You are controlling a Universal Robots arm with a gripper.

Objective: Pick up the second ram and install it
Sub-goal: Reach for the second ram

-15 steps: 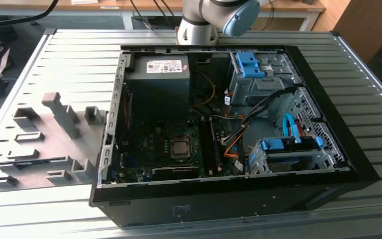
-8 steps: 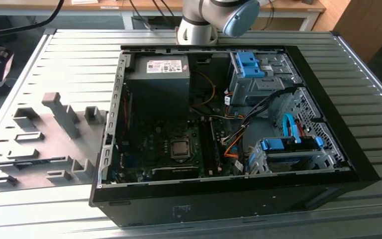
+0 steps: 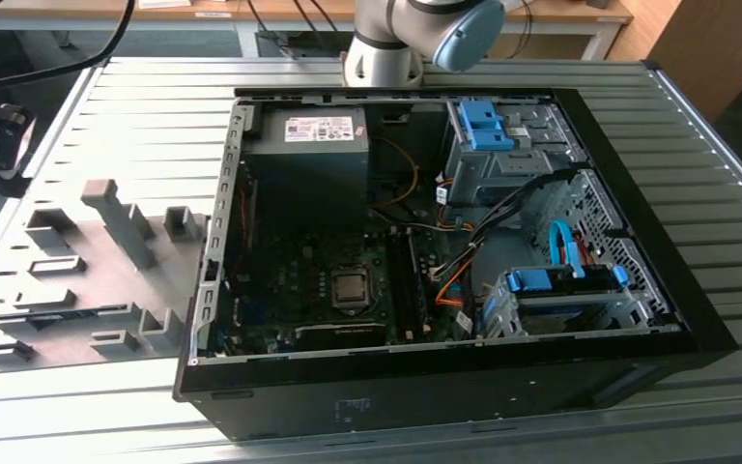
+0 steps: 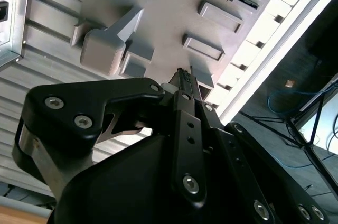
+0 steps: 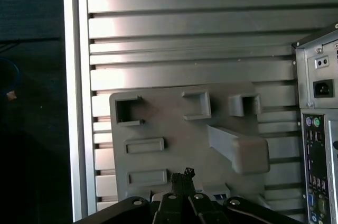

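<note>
Gripper (image 5: 182, 174) fingers are pressed together with nothing between them. It hangs over the grey fixture plate (image 5: 174, 129), clear of it, with the tips lined up near one of the plate's low rectangular frames (image 5: 148, 177).

Second ram (image 3: 65, 312): one, sitting in the long slot at the near end of the plate. It's on edge, with the long axis running across the exterior view from left to right, roughly parallel to the table slats. In the second wrist view it's a dark strip with a pale patch, past the fingertips (image 4: 186, 77). Not gripped, not touched.

Counts:
- 1 fixture plate, with 1 tall slanted post (image 3: 116, 220) and several low blocks and frames around it
- 1 PC case (image 3: 655, 242), side panel off, lying on the slatted table (image 3: 680, 87) at the exterior view's right of the plate
- 1 power supply (image 3: 306, 155), 1 CPU socket (image 3: 349, 287)
- 2 blue drive caddies (image 3: 486, 126), one far and one near
- memory slots (image 3: 405, 280) next to the CPU socket, long axis running far to near, so crosswise to the ram as it lies. Can't tell whether a module is seated there.

Rear ports (image 5: 317, 150) of the case face the plate.
</note>
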